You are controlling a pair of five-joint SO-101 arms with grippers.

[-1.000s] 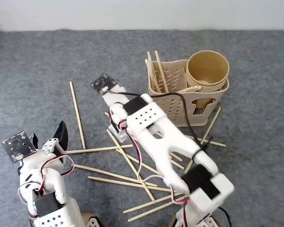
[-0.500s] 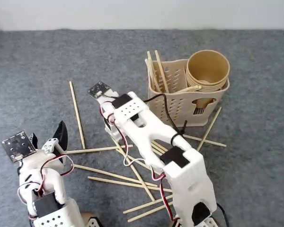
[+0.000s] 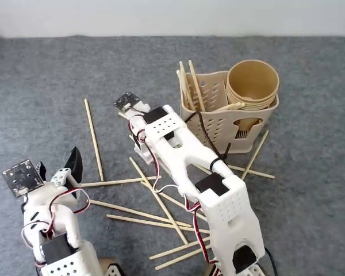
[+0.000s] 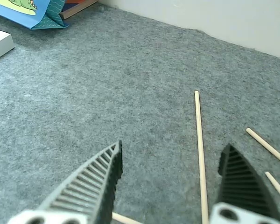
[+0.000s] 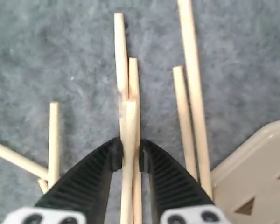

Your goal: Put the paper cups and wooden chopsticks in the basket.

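The beige basket (image 3: 218, 123) stands at the back right and holds nested paper cups (image 3: 252, 83) and a few upright chopsticks (image 3: 190, 86). Several more wooden chopsticks (image 3: 155, 195) lie scattered on the grey carpet in front of it. My right gripper (image 5: 129, 156) points down just left of the basket, shut on one chopstick (image 5: 129, 121) among a small bundle; the basket's corner (image 5: 256, 172) is close beside it. At the front left my left gripper (image 4: 172, 149) hovers open above the carpet, near a lone chopstick (image 4: 199, 140).
A long single chopstick (image 3: 93, 138) lies apart on the left. Two chopsticks (image 3: 254, 155) lie crossed at the basket's front right. A pale wall borders the carpet at the back. A book and a white box (image 4: 0, 42) lie far off.
The right arm's elbow has swung from the right to stand more upright, while its gripper came down and closed on a chopstick beside the basket. The left arm has kept still.
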